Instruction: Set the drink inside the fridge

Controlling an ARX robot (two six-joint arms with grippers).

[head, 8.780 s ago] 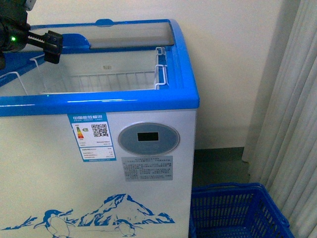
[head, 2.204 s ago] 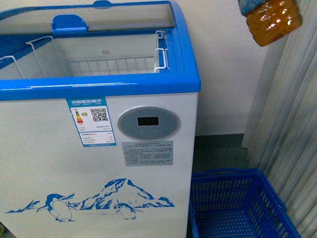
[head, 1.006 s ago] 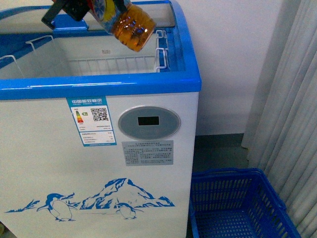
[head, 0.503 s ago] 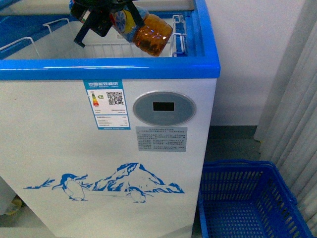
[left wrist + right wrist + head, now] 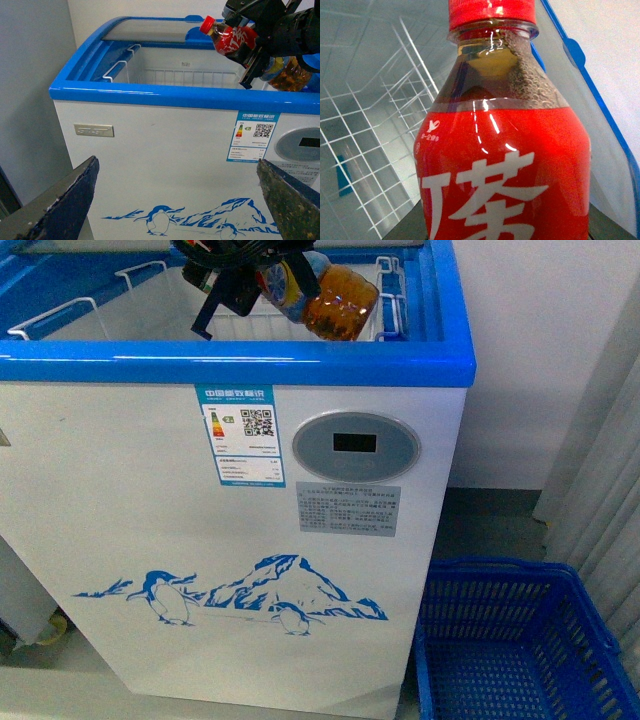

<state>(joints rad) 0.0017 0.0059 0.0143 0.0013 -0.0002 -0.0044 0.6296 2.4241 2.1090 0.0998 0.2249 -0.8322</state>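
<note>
Right now the right gripper hangs over the open top of the fridge, its black fingers clamped across the middle of the drink. The bottle lies tilted, nearly on its side: in the left wrist view its red cap points up and toward the closed glass lid at the far end, while the amber, dimpled bottom pokes out beyond the fingers toward the fridge's right end. It sits just above the level of the blue rim, not touching it and not yet down inside.

From the right wrist camera the drink fills the picture, red label with white characters, dark liquid with bubbles under the neck, and the cap at the top; behind it a white wire basket lines the inside of the fridge, and a strip of blue rim runs past.

In the front view that wire basket hooks over the inner edge of the opening. On the white front are a label with a QR code, an oval grey display and a blue penguin-and-mountain picture. A blue lattice basket stands on the floor just beside the fridge's right corner.

The left gripper is low in front of the fridge, its two worn fingers spread wide apart with nothing between them.
</note>
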